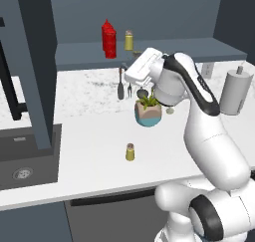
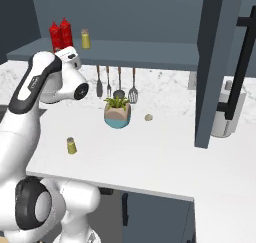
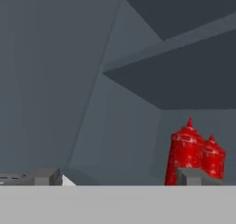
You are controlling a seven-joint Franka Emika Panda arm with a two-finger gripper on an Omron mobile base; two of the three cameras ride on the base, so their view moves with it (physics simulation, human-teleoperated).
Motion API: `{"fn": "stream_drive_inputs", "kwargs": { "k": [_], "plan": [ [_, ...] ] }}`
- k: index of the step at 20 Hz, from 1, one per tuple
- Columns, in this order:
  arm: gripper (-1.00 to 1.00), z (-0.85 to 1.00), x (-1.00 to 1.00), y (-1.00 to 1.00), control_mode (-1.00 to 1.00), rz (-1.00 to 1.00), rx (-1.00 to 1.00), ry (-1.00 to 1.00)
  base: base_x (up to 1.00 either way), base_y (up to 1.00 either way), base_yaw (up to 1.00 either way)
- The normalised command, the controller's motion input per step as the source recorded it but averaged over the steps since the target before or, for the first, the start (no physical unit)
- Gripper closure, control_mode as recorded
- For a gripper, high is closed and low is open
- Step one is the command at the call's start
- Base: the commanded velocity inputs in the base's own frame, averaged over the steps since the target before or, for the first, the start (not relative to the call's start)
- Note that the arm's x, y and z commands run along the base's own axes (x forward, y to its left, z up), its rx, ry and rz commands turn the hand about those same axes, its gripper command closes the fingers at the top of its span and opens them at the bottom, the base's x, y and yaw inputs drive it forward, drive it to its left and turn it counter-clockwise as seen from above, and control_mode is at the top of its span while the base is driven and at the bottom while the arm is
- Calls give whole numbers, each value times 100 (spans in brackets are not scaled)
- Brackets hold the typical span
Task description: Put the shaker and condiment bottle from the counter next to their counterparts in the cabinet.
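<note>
I see the cabinet [image 1: 149, 54] shelf above the bench [image 1: 94, 136]. On it two red condiment bottles [image 1: 108, 39] stand touching, a shaker [image 1: 129, 40] near them. Second shaker [image 1: 130, 152] stands on the bench, before the potted plant [image 1: 148, 111]. Fingers [image 3: 115, 177] spread wide, holding nothing.

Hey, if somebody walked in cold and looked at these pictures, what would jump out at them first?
Probably the two red squeeze bottles standing close together on the slate-blue cabinet shelf, with an olive-yellow shaker a little apart on the same shelf. Next, the big white arm reaching up toward them, its gripper open with nothing between the fingertips. A second shaker stands alone on the white counter.
</note>
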Motion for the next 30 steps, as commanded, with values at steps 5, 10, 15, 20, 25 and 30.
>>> {"fn": "stream_drive_inputs", "kwargs": {
  "k": [5,10,15,20,25,30],
  "plan": [
    [-100,-42,-97,-44,-100,0,-7,-6,0,0,0],
    [-100,-56,-73,-32,-100,0,-3,-1,0,0,0],
    [-100,-69,-16,-21,-100,6,-9,5,0,0,0],
    [-100,-64,-28,-2,-100,1,-12,11,0,0,0],
    [-100,-49,-26,0,-100,0,-14,26,0,0,0],
    [-100,-47,-17,0,-100,-7,-19,26,0,0,0]
  ]
}}
